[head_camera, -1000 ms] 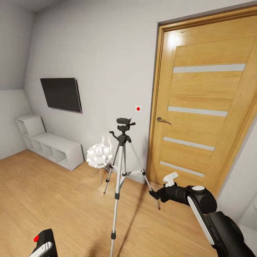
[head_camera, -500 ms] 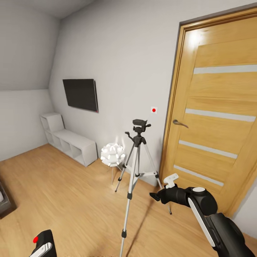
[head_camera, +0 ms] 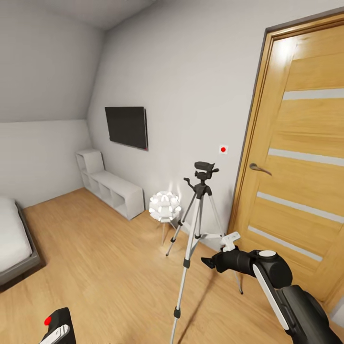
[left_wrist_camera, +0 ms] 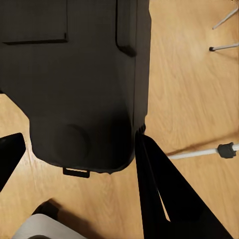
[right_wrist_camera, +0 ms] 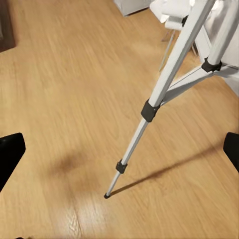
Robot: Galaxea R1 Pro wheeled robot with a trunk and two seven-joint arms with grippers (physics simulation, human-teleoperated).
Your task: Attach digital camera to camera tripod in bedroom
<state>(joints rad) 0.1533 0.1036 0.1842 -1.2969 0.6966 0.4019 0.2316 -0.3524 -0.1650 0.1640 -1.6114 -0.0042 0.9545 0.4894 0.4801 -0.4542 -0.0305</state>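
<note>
**Bedroom, tripod standing by the door, camera held low in the left jaws**

The bedroom has a light wood floor [head_camera: 95,267], pale grey walls and a sloped ceiling, with a wooden door [head_camera: 301,162] at the right. The camera tripod [head_camera: 198,229] stands upright on the floor just in front of the door's near edge, its three silver legs spread, its black head at the top bare. In the right wrist view one leg [right_wrist_camera: 154,99] runs down to a black foot on the boards. The digital camera [head_camera: 59,325] is at the bottom left of the head view, well apart from the tripod, red button showing; in the left wrist view its black body [left_wrist_camera: 79,79] sits between the fingers [left_wrist_camera: 164,199] of the left gripper [left_wrist_camera: 74,164], whose jaws are closed on it. The right gripper [head_camera: 210,260] hangs near the tripod's legs, touching nothing; its jaws stand wide, the two tips at opposite edges of the right wrist view. Behind the tripod a white ball-cluster lamp [head_camera: 164,206] glows beside a low white shelf unit [head_camera: 112,188]. A dark screen [head_camera: 126,126] hangs on the wall above. The corner of a grey bed [head_camera: 14,248] shows at the left.
</note>
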